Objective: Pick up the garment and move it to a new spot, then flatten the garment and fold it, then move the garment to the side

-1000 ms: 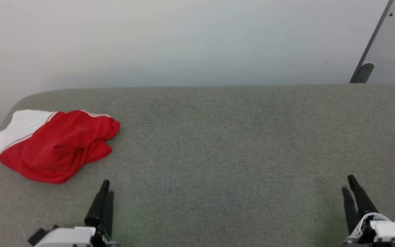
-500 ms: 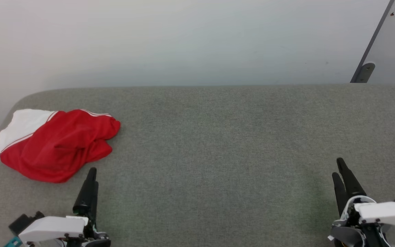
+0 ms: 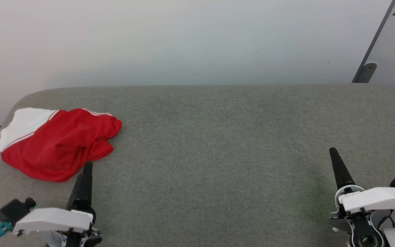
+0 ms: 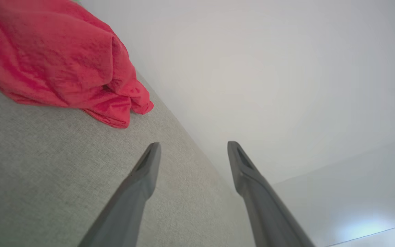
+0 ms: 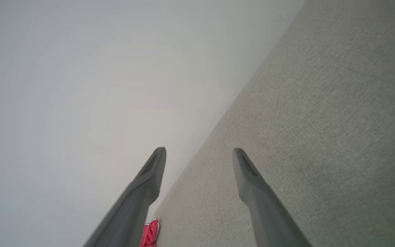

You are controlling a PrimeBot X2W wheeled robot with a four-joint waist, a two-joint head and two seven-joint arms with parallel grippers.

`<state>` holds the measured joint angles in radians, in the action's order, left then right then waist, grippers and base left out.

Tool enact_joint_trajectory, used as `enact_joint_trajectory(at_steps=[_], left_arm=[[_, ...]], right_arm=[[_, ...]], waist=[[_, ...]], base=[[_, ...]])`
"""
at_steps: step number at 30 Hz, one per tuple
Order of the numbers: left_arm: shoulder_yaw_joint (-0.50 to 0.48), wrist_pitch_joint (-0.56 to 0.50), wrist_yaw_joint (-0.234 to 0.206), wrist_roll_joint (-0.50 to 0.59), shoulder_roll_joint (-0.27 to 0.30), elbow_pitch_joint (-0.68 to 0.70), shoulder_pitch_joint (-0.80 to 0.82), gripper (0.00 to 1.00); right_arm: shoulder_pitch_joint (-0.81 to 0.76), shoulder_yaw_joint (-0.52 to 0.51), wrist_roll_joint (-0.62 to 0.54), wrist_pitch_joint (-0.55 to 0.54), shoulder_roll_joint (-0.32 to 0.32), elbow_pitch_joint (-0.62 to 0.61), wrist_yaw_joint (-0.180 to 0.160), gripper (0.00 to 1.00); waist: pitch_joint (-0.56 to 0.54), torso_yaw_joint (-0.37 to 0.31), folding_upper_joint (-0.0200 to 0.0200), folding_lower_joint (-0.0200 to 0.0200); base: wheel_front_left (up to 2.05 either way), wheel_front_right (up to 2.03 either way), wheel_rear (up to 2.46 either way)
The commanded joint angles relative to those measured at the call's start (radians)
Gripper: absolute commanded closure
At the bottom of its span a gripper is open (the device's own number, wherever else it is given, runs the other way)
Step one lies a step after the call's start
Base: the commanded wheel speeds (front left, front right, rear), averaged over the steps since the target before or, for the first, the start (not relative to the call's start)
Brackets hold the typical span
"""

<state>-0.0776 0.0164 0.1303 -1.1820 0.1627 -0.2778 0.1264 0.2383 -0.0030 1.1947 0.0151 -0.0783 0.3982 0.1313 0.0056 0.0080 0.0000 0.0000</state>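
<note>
At the far left of the grey cloth-covered bench (image 3: 218,137), the garment (image 3: 58,144) is seen lying in a crumpled heap. It is mostly red. A white sleeve is turned toward the bench's left edge, and thin white stripes are visible along one seam.

The left tool (image 3: 87,167) is held low over the bench at the lower left of the head view, just beside the garment's near edge, with its dark fingers pointed toward the far side. Whether a fingertip touches the cloth cannot be told from that view. From the left wrist view the jaws are shown spread wide with nothing between them, and the red folds are seen ahead and off to the upper left, apart from both fingers.

The right tool (image 3: 333,151) is placed at the lower right, well apart from the garment, over bare bench. Its jaws are likewise shown released and empty in the right wrist view, where a small scrap of red is glimpsed far off beside one finger.

A plain pale wall (image 3: 183,41) is seen behind the bench.
</note>
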Motion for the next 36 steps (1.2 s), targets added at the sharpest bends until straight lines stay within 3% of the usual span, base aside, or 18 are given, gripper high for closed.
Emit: enact_joint_trajectory(at_steps=[1,24,36], left_arm=[[-0.004,0.013,-0.002,0.073,0.016,0.017,0.029,0.00],[0.040,0.088,-0.002,0.483,0.078,0.030,0.038,0.00],[0.060,0.122,-0.001,0.616,0.101,0.024,0.045,0.00]], right_arm=[[0.038,-0.012,-0.076,0.014,0.000,-0.007,0.000,0.00],[0.085,-0.059,-0.659,0.089,0.021,0.010,0.000,0.00],[0.105,-0.066,-0.833,0.124,0.028,0.024,-0.001,0.00]], waist=[[0.000,0.000,0.0000,0.0000],[0.005,-0.001,0.0000,0.0000],[0.010,0.001,0.0000,0.0000]], base=[[0.00,0.00,0.00],[0.00,0.00,0.00],[0.00,0.00,0.00]])
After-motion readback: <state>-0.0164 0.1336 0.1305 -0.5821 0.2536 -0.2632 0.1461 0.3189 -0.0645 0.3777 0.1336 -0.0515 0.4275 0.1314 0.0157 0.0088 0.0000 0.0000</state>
